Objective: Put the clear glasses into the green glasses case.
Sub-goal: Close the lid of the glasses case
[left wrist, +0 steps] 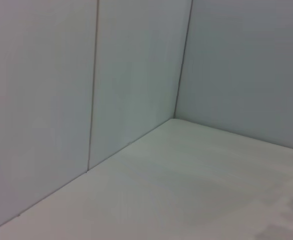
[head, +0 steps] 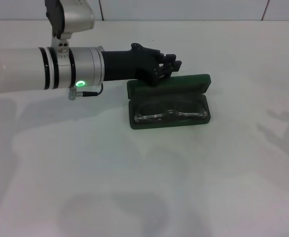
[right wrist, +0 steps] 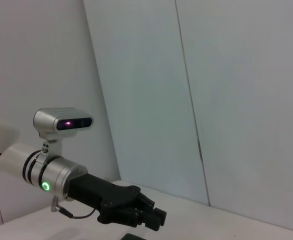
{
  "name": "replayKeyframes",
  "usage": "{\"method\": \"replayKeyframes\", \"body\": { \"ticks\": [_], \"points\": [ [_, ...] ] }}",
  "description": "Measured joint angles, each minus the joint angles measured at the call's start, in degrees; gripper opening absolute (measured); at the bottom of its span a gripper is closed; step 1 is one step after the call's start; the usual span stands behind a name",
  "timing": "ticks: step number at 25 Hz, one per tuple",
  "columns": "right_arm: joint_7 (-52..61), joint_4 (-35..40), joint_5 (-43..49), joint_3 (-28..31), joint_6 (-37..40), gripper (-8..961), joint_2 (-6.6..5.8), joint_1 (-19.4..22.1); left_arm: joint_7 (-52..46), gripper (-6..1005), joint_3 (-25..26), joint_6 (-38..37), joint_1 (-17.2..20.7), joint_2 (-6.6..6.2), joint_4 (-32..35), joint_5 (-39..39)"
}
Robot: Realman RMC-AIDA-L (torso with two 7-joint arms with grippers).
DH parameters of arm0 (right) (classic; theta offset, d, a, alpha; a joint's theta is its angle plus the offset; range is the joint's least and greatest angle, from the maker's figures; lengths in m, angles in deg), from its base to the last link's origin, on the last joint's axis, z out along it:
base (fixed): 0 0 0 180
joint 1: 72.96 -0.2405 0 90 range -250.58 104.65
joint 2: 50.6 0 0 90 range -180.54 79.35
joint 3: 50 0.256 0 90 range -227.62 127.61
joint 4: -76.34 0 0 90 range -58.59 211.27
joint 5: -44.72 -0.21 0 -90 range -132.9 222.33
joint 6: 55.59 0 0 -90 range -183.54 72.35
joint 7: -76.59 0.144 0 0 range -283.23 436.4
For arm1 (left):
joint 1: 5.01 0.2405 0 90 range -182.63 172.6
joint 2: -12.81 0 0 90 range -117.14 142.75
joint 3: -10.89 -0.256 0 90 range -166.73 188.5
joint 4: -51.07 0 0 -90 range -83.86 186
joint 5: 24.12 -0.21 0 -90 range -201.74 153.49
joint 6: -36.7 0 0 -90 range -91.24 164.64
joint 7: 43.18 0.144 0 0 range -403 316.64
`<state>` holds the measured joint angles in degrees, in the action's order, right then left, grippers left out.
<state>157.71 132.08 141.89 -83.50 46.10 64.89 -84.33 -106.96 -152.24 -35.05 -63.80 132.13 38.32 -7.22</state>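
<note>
Your left hand (head: 170, 65) hangs over the green glasses case (head: 168, 101) lid; dropping could slam it onto the clear glasses (head: 170, 114).

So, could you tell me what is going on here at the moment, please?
The left gripper is reaching over the back of the open green glasses case, near its raised lid. The clear glasses already lie inside the case's lower half, on the white table. The lid is still open. Whether the jaws are open or shut cannot be told. The right arm is out of the head view.
</note>
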Motion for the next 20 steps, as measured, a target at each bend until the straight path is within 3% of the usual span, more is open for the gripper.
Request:
{"method": "replayKeyframes", "body": {
  "ticks": [12, 20],
  "points": [
    [0.0, -0.9, 0.0, -0.3, -0.1, 471, 0.09, -0.1, 1.1, 144, 0.1, 4.0, 0.7, 0.26, 1.5, 0.1],
    [0.0, -1.6, 0.0, -0.3, -0.4, 471, 0.02, -0.3, 1.1, 146, 0.1, 7.2, 0.7, 0.29, 2.7, -0.5]
  ]
}}
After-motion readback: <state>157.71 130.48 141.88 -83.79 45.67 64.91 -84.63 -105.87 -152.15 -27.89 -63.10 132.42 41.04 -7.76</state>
